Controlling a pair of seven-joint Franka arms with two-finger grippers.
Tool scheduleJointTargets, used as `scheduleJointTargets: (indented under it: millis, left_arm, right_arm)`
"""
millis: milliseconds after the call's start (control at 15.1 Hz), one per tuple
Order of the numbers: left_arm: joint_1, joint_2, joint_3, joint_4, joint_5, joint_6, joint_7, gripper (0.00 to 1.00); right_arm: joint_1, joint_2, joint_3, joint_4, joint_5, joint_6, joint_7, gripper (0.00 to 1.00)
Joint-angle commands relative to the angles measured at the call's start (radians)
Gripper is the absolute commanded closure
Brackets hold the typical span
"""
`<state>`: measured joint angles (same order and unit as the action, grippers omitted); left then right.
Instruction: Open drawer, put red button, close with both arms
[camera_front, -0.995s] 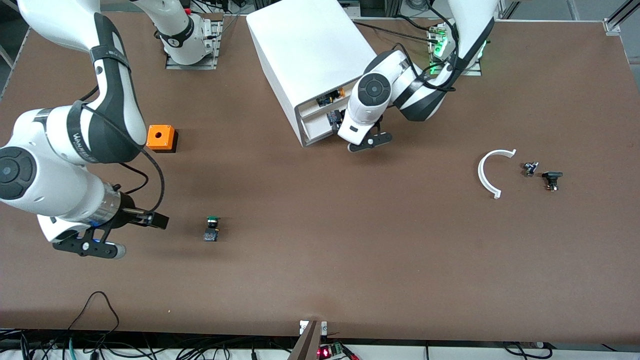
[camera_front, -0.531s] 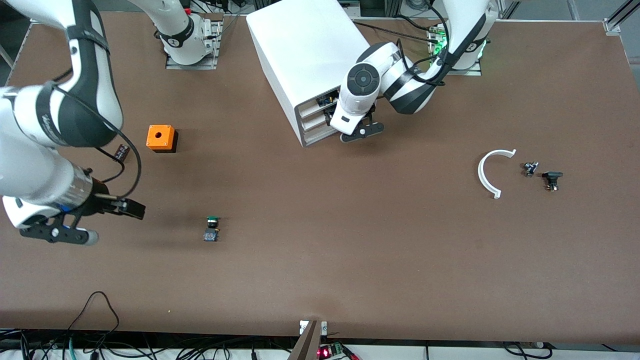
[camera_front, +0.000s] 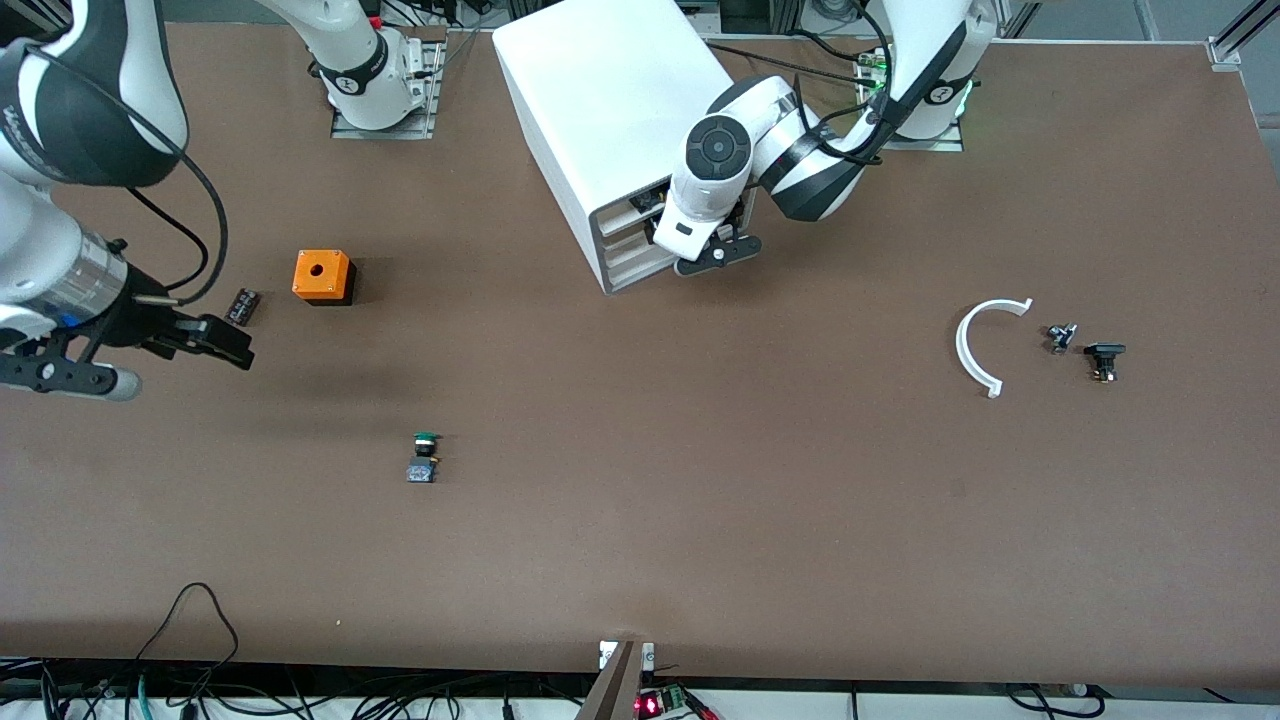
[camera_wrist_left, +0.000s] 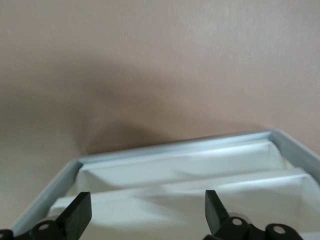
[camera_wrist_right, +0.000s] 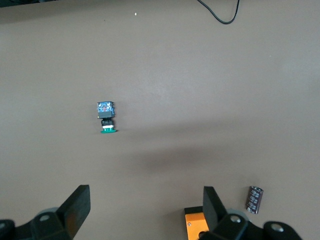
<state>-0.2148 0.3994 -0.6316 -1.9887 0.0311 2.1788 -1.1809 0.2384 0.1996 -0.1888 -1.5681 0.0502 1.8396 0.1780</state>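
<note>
The white cabinet (camera_front: 610, 100) stands near the arms' bases. Its drawer (camera_front: 632, 245), the second tier, sits about level with the other tiers. My left gripper (camera_front: 700, 245) is against the cabinet's front, open and empty. In the left wrist view its fingertips (camera_wrist_left: 80, 215) straddle the white drawer fronts (camera_wrist_left: 175, 200), and the gripper's middle (camera_wrist_left: 147, 215) is over them. The red button is hidden from every view. My right gripper (camera_front: 215, 345) is open and empty, up over the table at the right arm's end. It also shows in the right wrist view (camera_wrist_right: 145, 212).
A green-capped button (camera_front: 424, 458) lies nearer the front camera; it also shows in the right wrist view (camera_wrist_right: 106, 118). An orange box (camera_front: 322, 276) and a small capacitor (camera_front: 243, 305) lie near the right gripper. A white curved piece (camera_front: 972, 345) and small dark parts (camera_front: 1104, 358) lie toward the left arm's end.
The drawer stood pulled out and is now pushed in, with the left gripper following it. The right gripper has moved away from the green button, toward the right arm's end.
</note>
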Motion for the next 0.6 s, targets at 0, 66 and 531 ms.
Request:
scheduleJointTargets:
  millis: [0, 66, 531]
  left_arm:
    - [0.054, -0.062, -0.006, 0.016, 0.110, -0.033, 0.030, 0.00]
    - [0.080, -0.071, -0.010, 0.039, 0.140, -0.063, 0.070, 0.00]
    - [0.284, -0.088, -0.003, 0.292, 0.153, -0.345, 0.562, 0.00]
  right_arm:
    - [0.007, -0.086, -0.001, -0.070, -0.003, -0.009, -0.002, 0.00]
    - [0.007, -0.095, -0.001, -0.067, -0.003, -0.028, 0.000, 0.00]
    - [-0.198, -0.143, 0.233, -0.066, -0.053, -0.080, 0.014, 0.00]
